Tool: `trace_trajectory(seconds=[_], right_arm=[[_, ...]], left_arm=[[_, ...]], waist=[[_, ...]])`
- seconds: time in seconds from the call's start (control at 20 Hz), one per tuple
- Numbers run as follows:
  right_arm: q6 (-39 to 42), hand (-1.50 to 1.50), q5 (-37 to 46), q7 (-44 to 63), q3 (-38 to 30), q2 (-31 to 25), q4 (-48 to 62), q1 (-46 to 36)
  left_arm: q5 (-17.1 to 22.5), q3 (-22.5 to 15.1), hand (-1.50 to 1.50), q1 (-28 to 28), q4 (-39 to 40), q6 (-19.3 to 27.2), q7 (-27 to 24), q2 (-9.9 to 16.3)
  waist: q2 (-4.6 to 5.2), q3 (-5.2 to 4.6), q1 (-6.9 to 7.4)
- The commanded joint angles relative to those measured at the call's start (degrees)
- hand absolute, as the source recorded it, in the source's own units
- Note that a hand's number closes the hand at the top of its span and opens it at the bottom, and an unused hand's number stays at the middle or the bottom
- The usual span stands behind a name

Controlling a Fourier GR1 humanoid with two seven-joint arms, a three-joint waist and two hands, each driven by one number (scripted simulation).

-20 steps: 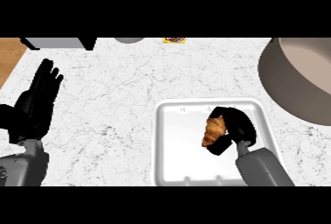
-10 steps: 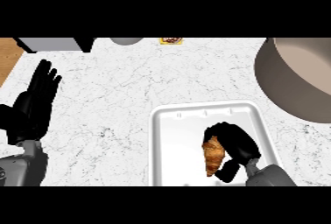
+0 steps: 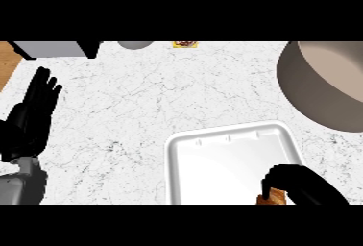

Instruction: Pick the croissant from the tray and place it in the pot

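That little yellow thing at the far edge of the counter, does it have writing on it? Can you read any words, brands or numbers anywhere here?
No text can be read anywhere.
Small yellow item at the counter's far edge: it bears a dark round mark, too small to tell whether it is lettering.
White tray, pot, marble counter, both hands: no words, numbers or signs.

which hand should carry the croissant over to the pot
Right. The right hand is already curled round the golden croissant, on the side of the large grey pot; the left hand rests open far left.

Single head view, steeply down on counter (image 3: 142,96), forearms entering from below
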Motion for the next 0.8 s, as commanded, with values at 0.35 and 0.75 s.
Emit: trace_trajectory(seconds=[0.35,0.75], right_arm=[[-5.7,1.5,-21.0,4.0,-27.8,2.3,-14.2,1.4],[-0.8,1.5,-32.2,4.9,-44.2,-2.4,-4.0,-6.1]], left_arm=[[-0.1,-0.7,0.0,2.7,-1.5,-1.0,-1.9,-0.9],[0.4,-0.7,0.0,2.8,-1.3,-2.3,-2.0,-1.3]], waist=[[0.34,0.02,1.04],[0.5,0.05,1.83]])
